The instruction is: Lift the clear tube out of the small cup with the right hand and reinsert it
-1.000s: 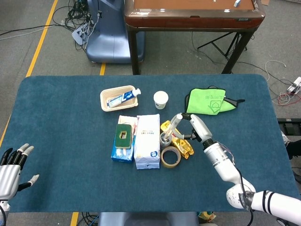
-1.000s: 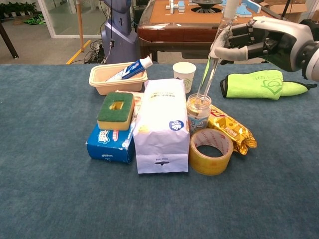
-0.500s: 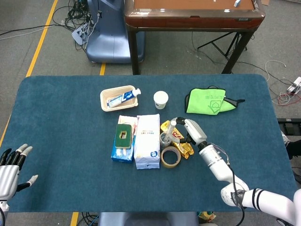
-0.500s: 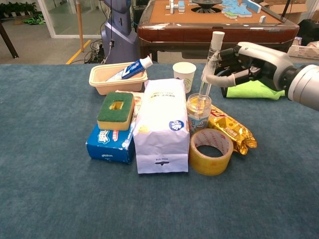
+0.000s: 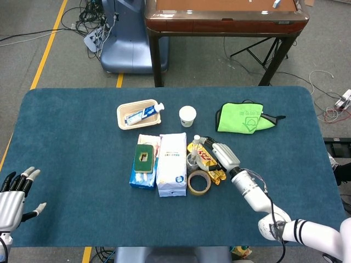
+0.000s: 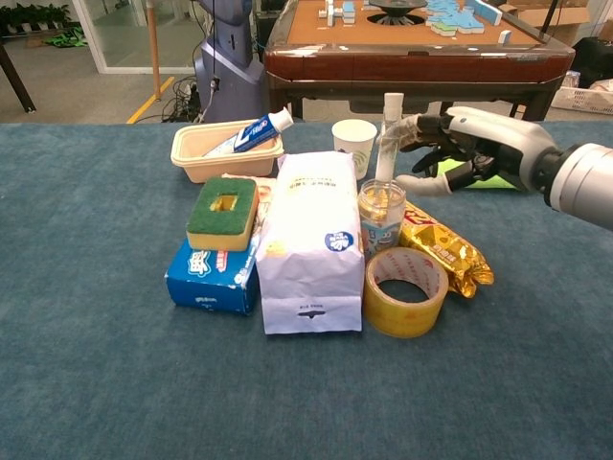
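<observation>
The left robot hand (image 5: pixel 13 194) hovers at the desk's (image 5: pixel 71 137) near edge, fingers spread, holding nothing. The clear tube (image 6: pixel 389 134) stands upright in the small cup (image 6: pixel 381 217). Just beside it, the right robot hand (image 6: pixel 458 151) hovers with fingers loosely parted, gripping nothing.

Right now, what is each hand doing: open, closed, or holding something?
Left hand: open, fingers spread, holding nothing.
Right hand: open beside the clear tube, which stands in the small cup; it grips nothing.

- right hand (image 6: pixel 458 153) mid-table, arm reaching in from the near right corner, fingers spread, gripping nothing
- left hand (image 5: pixel 12 195) at near left edge, fingers apart, holding nothing
</observation>
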You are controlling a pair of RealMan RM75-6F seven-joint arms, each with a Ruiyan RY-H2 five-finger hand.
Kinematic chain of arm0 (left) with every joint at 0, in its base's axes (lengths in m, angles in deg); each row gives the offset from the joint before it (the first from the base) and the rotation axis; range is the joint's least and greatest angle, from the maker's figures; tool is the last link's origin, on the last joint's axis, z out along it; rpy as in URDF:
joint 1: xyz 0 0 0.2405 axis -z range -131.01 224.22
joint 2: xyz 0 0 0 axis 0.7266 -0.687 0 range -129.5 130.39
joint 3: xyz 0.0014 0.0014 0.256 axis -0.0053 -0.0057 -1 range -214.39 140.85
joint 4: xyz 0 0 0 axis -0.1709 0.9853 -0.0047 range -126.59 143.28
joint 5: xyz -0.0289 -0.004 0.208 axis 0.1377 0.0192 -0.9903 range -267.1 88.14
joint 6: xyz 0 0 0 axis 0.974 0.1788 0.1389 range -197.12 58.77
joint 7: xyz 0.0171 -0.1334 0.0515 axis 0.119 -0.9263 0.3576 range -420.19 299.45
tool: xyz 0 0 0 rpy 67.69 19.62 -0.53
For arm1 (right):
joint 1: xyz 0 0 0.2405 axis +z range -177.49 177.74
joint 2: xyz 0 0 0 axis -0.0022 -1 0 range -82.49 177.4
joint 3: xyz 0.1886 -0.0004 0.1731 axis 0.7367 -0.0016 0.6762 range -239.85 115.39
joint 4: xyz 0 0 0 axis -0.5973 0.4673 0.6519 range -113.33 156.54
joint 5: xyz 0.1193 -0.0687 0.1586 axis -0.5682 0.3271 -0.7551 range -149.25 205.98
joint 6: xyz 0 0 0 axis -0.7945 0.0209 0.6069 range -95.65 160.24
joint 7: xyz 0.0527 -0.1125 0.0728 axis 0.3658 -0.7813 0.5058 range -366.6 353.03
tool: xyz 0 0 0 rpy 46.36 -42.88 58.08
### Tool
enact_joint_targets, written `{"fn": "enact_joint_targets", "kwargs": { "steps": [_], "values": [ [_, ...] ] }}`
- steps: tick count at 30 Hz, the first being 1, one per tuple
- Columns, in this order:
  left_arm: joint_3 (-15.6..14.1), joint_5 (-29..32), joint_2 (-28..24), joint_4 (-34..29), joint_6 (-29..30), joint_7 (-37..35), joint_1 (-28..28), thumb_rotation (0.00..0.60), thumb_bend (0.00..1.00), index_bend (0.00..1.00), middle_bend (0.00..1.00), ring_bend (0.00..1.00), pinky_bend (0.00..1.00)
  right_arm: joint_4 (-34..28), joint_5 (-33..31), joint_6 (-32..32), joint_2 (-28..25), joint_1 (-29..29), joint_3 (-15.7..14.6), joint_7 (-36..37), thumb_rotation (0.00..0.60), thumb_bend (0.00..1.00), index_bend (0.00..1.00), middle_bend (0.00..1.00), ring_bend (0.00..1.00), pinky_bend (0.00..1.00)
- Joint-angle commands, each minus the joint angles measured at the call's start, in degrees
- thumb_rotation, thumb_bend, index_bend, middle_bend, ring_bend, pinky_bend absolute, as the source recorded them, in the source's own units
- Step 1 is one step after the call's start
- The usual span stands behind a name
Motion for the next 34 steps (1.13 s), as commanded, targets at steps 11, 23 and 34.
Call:
{"fn": "enact_joint_targets", "kwargs": {
  "steps": [11, 23, 34],
  "values": [
    [1.31, -0.11, 0.11, -0.33, -0.82, 0.14, 1.69, 0.600, 0.19, 0.14, 0.10, 0.15, 0.05, -11.24, 0.26, 16.69, -11.38, -10.52, -1.75, -14.74, 0.600, 0.41, 0.14, 0.15, 0.08, 0.16],
    [2.23, -0.66, 0.63, -1.97, -1.89, 2.71, 3.76, 0.600, 0.19, 0.14, 0.10, 0.15, 0.05, -21.15, -0.50, 31.51, -22.08, -23.85, -7.02, -29.86, 0.600, 0.41, 0.16, 0.20, 0.08, 0.16],
    [1.27, -0.86, 0.38, -3.26, -1.10, 3.30, 3.04, 0.600, 0.19, 0.14, 0.10, 0.15, 0.05, -22.64, -1.13, 31.42, -24.87, -28.32, -8.91, -28.05, 0.600, 0.41, 0.19, 0.21, 0.09, 0.16]
  ]
}}
